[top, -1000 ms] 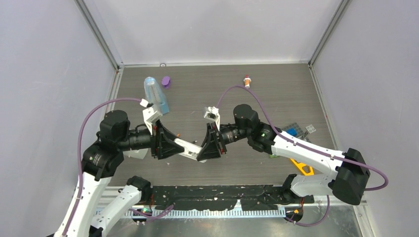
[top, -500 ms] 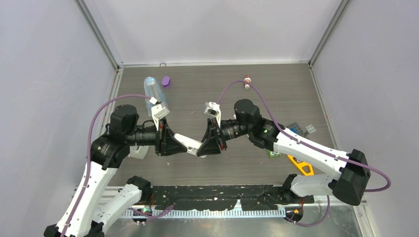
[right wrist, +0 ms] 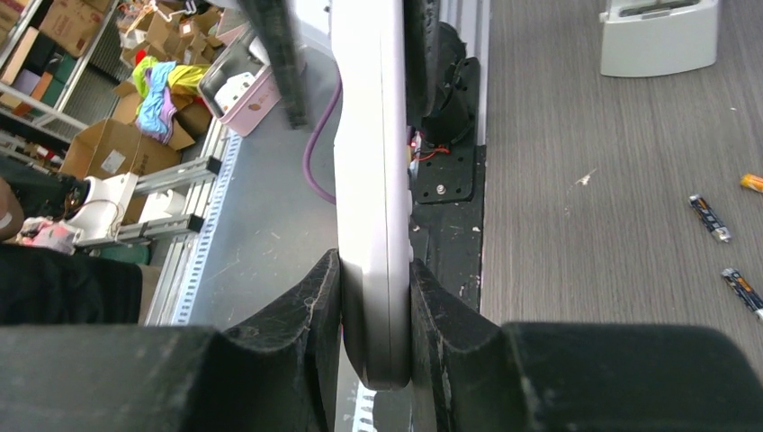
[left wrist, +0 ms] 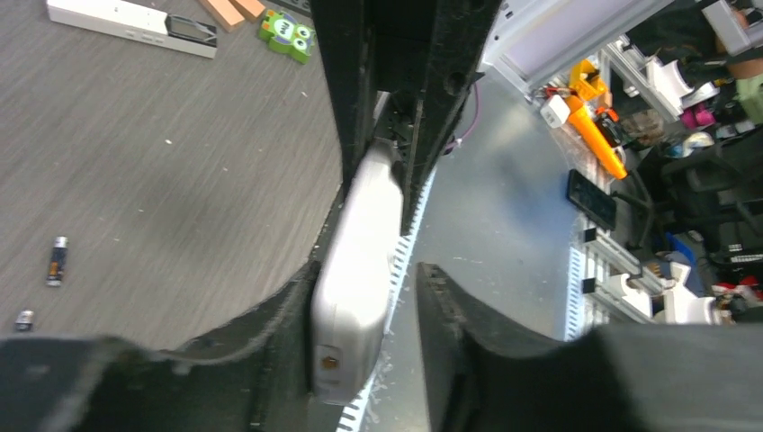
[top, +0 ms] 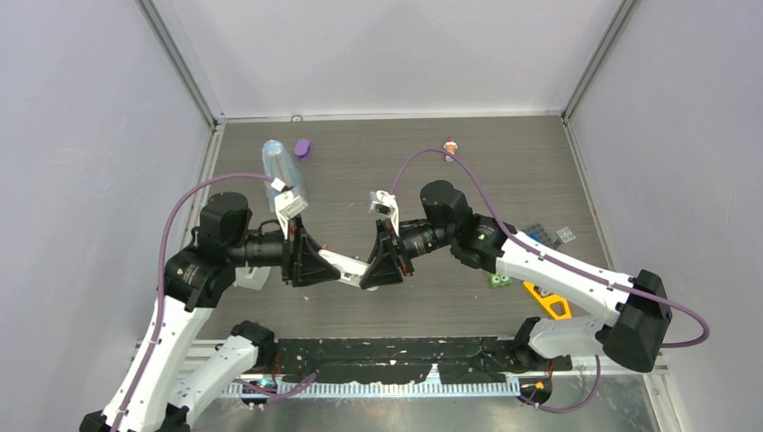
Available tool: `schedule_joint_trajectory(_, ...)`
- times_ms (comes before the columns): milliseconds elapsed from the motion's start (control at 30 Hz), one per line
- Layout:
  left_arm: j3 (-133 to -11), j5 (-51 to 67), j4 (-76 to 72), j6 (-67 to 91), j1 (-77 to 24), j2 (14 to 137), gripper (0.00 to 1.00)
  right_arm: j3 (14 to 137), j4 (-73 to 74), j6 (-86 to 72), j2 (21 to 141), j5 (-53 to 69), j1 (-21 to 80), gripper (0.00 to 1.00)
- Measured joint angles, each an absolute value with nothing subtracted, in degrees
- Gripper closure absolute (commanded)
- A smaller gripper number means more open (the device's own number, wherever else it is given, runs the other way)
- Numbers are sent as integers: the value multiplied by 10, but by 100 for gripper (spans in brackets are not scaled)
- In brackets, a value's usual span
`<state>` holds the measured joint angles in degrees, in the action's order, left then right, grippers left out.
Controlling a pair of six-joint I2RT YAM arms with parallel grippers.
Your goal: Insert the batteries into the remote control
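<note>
1. Fingers first: my right fingers (right wrist: 315, 297) are pressed shut on the remote (right wrist: 373, 180), one on each flat face near its end.
2. My left fingers (left wrist: 450, 315) stand partly open around the other end. The remote lies against one finger with a clear gap to the other, so I hold nothing there.
3. The remote hangs edge-on in the air between my two wrists, above the near part of the tabletop (right wrist: 612, 180) and not resting on it.
4. The batteries (right wrist: 709, 219) lie loose on the tabletop, well apart from the remote. I cannot tell whether its back cover is on.
5. I judge this a two-handed regrasp to get at the battery bay; loading has not begun. Next, my left fingers should close squarely on both faces before the right lets go, or the remote may twist or drop.
</note>
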<state>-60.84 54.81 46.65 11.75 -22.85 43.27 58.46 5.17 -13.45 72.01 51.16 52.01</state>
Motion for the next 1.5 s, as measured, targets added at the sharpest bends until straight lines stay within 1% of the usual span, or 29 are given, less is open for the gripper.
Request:
schedule_joint_trajectory(67,-607,545,466,119,-229,433,74,587,57,-131,720,513,520,91)
schedule_joint_trajectory(133,-605,546,465,116,-229,434,79,589,61,-126,720,517,521,91)
schedule_joint_trajectory(200,-601,551,462,116,-229,434,96,589,66,-122,720,522,521,89)
schedule_joint_trajectory(233,-599,552,461,116,-229,435,100,589,68,-121,720,522,521,87)
schedule_joint_trajectory(267,-596,554,461,116,-229,434,100,590,70,-120,720,522,521,78)
schedule_joint_trajectory(300,-594,554,460,117,-229,434,100,590,72,-119,720,521,521,72)
schedule_joint_trajectory(333,-592,554,458,118,-229,434,100,590,75,-119,720,520,521,50)
schedule_joint_trajectory(367,-589,554,455,119,-229,434,100,590,78,-118,720,518,521,39)
schedule_joint_trajectory(400,-586,554,451,123,-229,434,100,590,81,-119,720,511,521,22)
schedule_joint_trajectory(433,-583,547,445,132,-229,433,100,590,83,-122,720,497,521,15)
schedule_joint_trajectory(467,-577,540,437,142,-229,433,100,589,83,-127,720,484,520,6)
schedule_joint_trajectory(533,-557,518,412,169,-229,430,100,580,69,-142,714,438,517,1)
schedule_joint_trajectory(633,-505,474,349,233,-229,424,100,540,56,-177,677,345,510,0)
schedule_joint_trajectory(733,-419,425,255,333,-229,423,100,490,54,-233,623,210,505,1)
schedule_joint_trajectory(800,-364,394,192,389,-235,431,100,455,46,-274,584,127,502,3)
schedule_joint_trajectory(833,-344,379,173,409,-239,439,100,439,42,-289,569,97,502,8)
schedule_joint_trajectory(967,-291,319,120,480,-262,465,100,386,35,-355,535,2,501,15)
schedule_joint_trajectory(1100,-260,281,26,544,-282,505,100,391,49,-393,577,-39,502,19)
schedule_joint_trajectory(1167,-243,273,-12,569,-289,531,100,392,47,-408,608,-42,504,23)
schedule_joint_trajectory(1300,-221,265,-52,601,-302,595,100,383,28,-449,670,-31,507,36)
schedule_joint_trajectory(1333,-217,264,-60,608,-303,609,100,380,24,-460,686,-26,507,42)
schedule_joint_trajectory(1400,-211,265,-75,614,-306,632,100,375,16,-474,705,-19,507,46)
schedule_joint_trajectory(1433,-210,265,-80,616,-307,642,100,373,11,-481,714,-15,507,47)
schedule_joint_trajectory(1500,-209,264,-88,618,-307,656,100,368,3,-491,726,-11,507,44)
